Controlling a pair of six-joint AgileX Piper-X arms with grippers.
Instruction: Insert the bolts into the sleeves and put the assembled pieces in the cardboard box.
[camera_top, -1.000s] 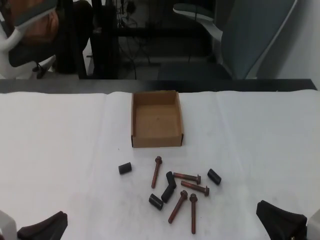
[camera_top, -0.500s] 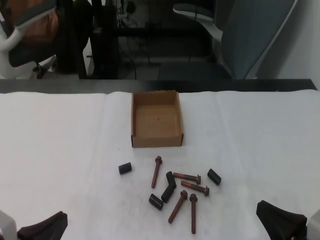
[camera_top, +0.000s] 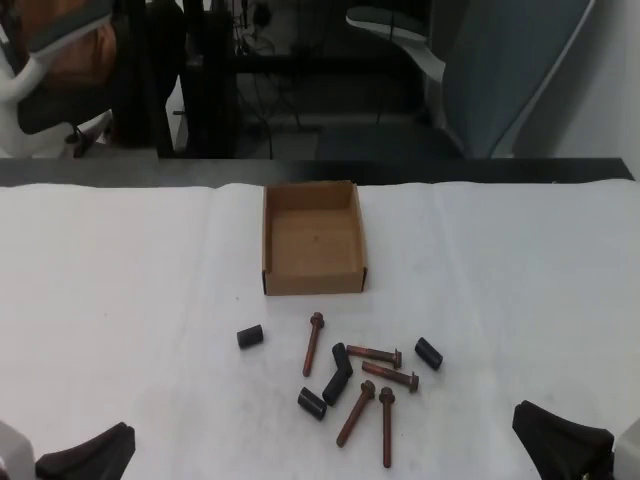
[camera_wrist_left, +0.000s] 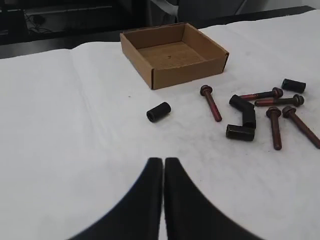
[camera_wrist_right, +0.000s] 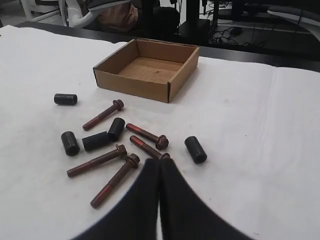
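An open cardboard box (camera_top: 313, 240) (camera_wrist_left: 172, 52) (camera_wrist_right: 148, 69) sits empty at mid-bench. In front of it lie several reddish bolts (camera_top: 314, 343) (camera_wrist_left: 211, 103) (camera_wrist_right: 103, 114) and several black sleeves (camera_top: 250, 336) (camera_wrist_left: 158, 111) (camera_wrist_right: 65, 99), loose in a cluster, with one sleeve (camera_top: 429, 353) (camera_wrist_right: 195, 149) off at the right. My left gripper (camera_top: 85, 455) (camera_wrist_left: 163, 162) rests shut at the near left edge, well short of the parts. My right gripper (camera_top: 560, 440) (camera_wrist_right: 159, 162) is shut at the near right, its tips well to the right of the nearest bolts. Neither holds anything.
A white cloth (camera_top: 520, 270) covers the bench, with free room on both sides of the cluster. Beyond the far edge stand office chairs (camera_top: 500, 70) and dark furniture.
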